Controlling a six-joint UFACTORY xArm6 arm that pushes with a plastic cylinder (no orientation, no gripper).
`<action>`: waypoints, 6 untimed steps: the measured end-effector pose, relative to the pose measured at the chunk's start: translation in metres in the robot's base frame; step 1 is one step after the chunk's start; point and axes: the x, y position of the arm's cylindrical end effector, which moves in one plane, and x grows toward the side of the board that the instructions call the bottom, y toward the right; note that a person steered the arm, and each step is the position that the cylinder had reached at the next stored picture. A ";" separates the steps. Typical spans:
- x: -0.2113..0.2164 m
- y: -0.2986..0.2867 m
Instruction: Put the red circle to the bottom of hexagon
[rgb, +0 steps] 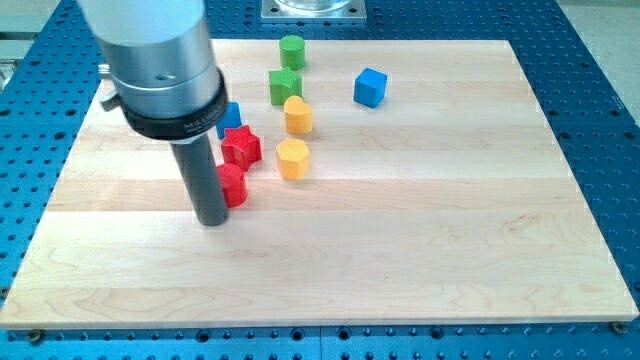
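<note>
While my tip (212, 221) rests on the wooden surface (420, 230) toward the view's left, the red circle (233, 186) sits right against the rod's right side, touching or nearly so, just above the tip's end. This end effector is a plain rod with no jaws to spread or press together, so it pinches nothing; it only stands beside the red circle.

Moving rightward from the tip, a blue block (231, 117) peeks out behind the rod's wide collar, up and slightly right of the tip; its shape is mostly hidden. Just right of and above the tip lies the red star (241, 146), close above the red circle, touching it or almost. Further right of the tip, at about the star's height, stands the yellow hexagon (293, 158), near the red circle but apart from it, up and to its right. Directly above the hexagon is a yellow heart-like block (298, 115), then a green star (285, 86), and a green cylinder (292, 50) near the surface's top edge. Farthest right of the tip, well apart from it, sits the blue cube (370, 87).
</note>
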 end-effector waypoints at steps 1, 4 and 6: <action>-0.018 -0.084; 0.027 0.034; -0.058 0.027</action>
